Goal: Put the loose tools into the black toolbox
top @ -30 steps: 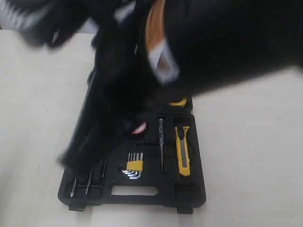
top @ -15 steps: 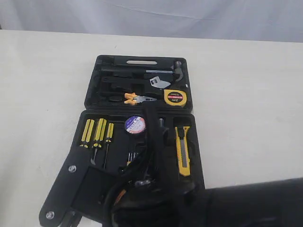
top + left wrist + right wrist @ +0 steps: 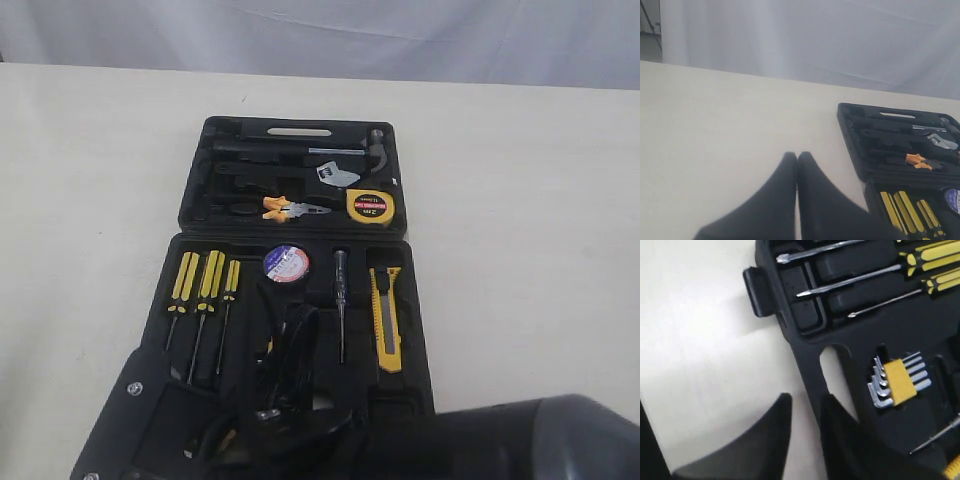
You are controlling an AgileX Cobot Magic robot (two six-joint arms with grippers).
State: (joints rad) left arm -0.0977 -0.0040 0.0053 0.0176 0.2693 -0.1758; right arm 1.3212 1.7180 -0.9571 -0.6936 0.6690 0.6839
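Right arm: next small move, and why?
Probably lower the right gripper toward the handle edge of the toolbox, to close on it. Its jaws stand slightly apart with nothing between them. The tape measure, pliers, tape roll and utility knife all lie in the toolbox, so nothing loose seems left to pick. The left gripper is shut over the table.

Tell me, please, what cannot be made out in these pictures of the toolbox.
Hex keys: hidden in the exterior view behind the dark arm; only the right wrist view shows them.
Toolbox near edge: covered by that arm in the exterior view.
Tape roll: cut off by the frame edge in the left wrist view.
Tape measure label: too small to read in the exterior view.
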